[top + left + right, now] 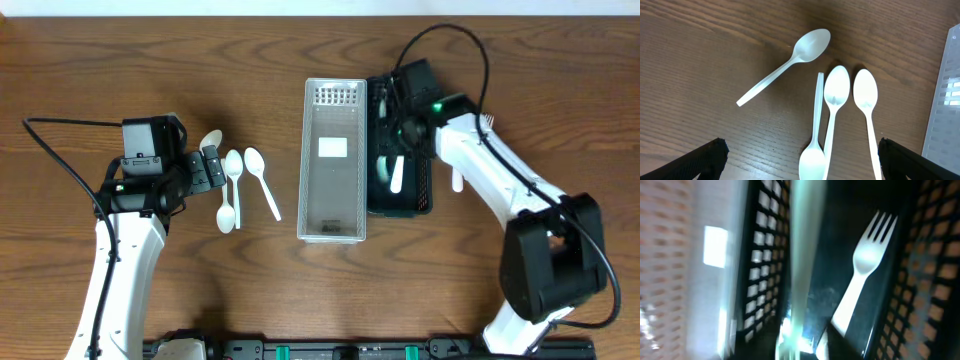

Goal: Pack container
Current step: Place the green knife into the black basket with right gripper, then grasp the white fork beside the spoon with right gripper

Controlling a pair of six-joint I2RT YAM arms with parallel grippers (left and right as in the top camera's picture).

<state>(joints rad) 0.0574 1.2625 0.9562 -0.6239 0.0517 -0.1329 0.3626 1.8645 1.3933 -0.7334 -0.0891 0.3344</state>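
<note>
Wooden table [120,60]. Clear perforated container [333,200] sits mid-table, nothing in it. Black mesh basket [425,190] touches its right side. Right gripper [398,150] is down inside the basket. Its wrist view is blurred, but the fingers are partly open. Left gripper [215,168] hangs over four white plastic spoons [836,92] left of the container, fingers spread wide. White fork [867,260] lies in the basket.

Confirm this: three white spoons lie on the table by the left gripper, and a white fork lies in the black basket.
Wrong count: the left wrist view shows four white spoons, not three, on the table by the left gripper. The white fork is in the black basket.
</note>
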